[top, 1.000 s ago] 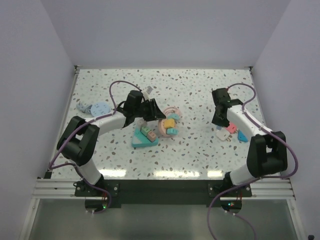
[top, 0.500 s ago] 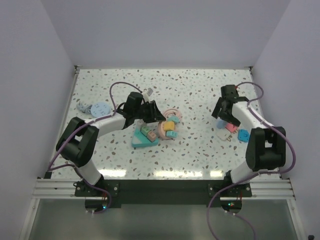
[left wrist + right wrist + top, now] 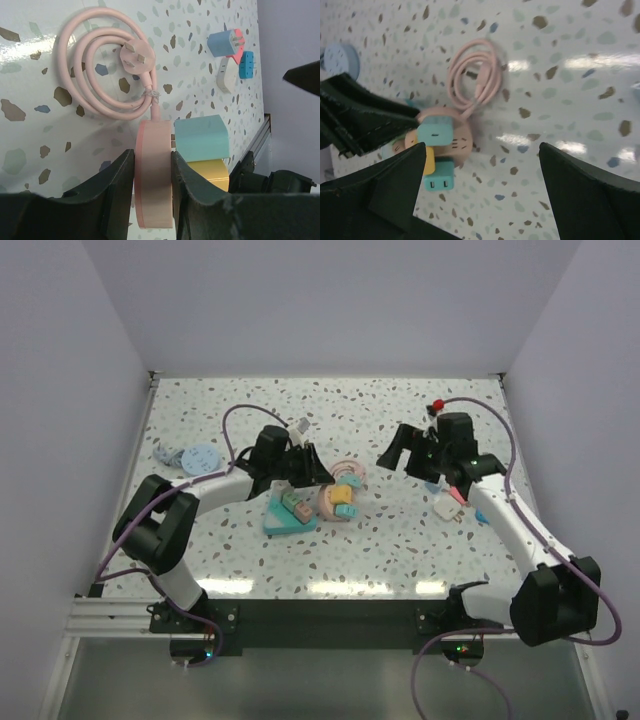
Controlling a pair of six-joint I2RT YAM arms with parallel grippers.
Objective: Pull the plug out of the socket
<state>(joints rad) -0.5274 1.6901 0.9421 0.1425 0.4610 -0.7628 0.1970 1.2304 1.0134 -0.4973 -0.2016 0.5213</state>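
The left gripper is shut across the thin rim of the round pink socket, with one dark finger pressed to each flat side. The socket is held on edge near the middle of the bench. Its plug face is turned toward the right edge.

A teal plug and a yellow plug sit side by side in that face. Both are seated against it, with their long axes pointing straight out toward the right edge. The socket's pink cable lies in a flat coil on the bench just beyond, toward the far edge.

The right gripper hangs above the bench to the right of the socket, well apart from it. Its jaws are spread wide and grip nothing, and they are aimed at the socket's plug face.

A teal tray of blocks lies just beside the socket toward the left edge. A few loose adapters lie toward the right edge, and blue discs lie near the left edge.
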